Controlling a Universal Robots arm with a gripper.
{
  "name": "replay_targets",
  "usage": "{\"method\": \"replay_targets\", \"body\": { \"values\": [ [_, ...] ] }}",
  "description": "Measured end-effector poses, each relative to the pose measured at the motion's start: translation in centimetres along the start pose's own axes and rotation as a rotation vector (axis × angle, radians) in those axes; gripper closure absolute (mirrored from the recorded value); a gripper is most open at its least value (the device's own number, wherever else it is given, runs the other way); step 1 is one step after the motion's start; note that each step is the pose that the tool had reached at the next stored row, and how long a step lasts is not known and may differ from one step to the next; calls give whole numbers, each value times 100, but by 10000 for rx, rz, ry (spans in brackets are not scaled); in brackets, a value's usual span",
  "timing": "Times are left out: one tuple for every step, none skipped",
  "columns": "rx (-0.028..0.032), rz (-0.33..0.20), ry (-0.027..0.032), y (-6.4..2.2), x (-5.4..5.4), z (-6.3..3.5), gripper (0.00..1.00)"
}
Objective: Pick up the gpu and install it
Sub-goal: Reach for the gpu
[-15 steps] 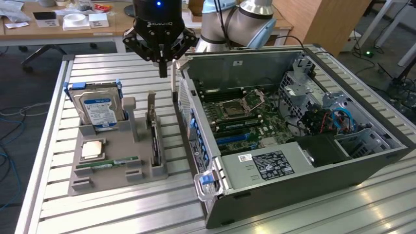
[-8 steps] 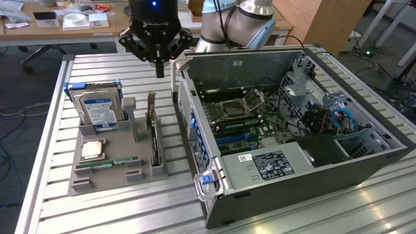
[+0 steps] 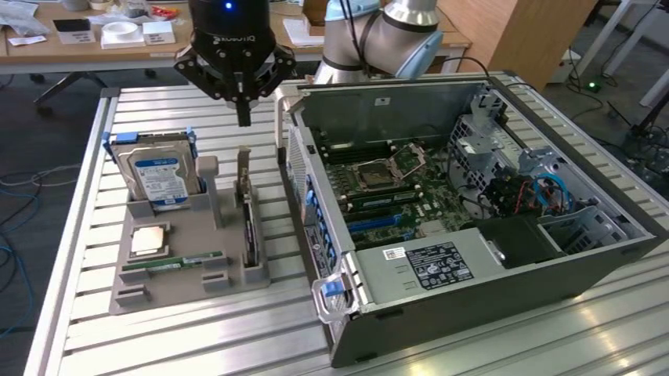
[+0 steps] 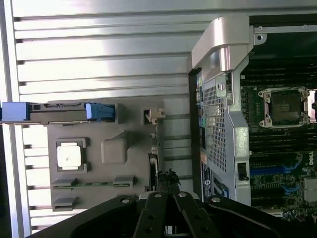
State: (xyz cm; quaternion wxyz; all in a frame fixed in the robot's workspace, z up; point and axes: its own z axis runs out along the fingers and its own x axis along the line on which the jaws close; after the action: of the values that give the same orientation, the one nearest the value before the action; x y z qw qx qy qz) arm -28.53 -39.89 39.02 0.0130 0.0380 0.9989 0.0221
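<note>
The gpu [image 3: 247, 223] stands on edge as a thin dark strip in a slot at the right side of the grey holder [image 3: 157, 282]. My gripper [image 3: 244, 116] hangs above the strip's far end with a clear gap, its fingers drawn together to a point and holding nothing. In the wrist view the gpu [image 4: 152, 156] runs edge-on just ahead of my fingertips [image 4: 168, 179], between the holder and the case wall.
The holder also carries a silver blue-labelled hard drive [image 3: 157, 168], a processor [image 3: 150, 239] and a green memory stick [image 3: 172, 262]. The open computer case [image 3: 471, 270] lies on the exterior view's right, motherboard [image 3: 381, 184] exposed. All sit on a slatted metal table [image 3: 188, 345].
</note>
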Motion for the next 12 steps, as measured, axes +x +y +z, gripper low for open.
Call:
{"method": "replay_targets", "body": {
  "values": [
    [0,1,0,-1,17,-1,89],
    [0,2,0,-2,33,-1,89],
    [0,3,0,-3,43,-1,89],
    [0,3,0,-3,45,-1,89],
    [0,3,0,-3,45,-1,89],
    [0,2,0,-3,45,-1,89],
    [-1,3,0,-3,45,-1,89],
    [0,3,0,-3,45,-1,89],
    [0,3,0,-3,45,-1,89],
    [0,4,0,-5,46,-1,89],
    [0,4,1,-9,47,-2,89],
    [0,4,2,-16,47,-2,89]
  ]
}}
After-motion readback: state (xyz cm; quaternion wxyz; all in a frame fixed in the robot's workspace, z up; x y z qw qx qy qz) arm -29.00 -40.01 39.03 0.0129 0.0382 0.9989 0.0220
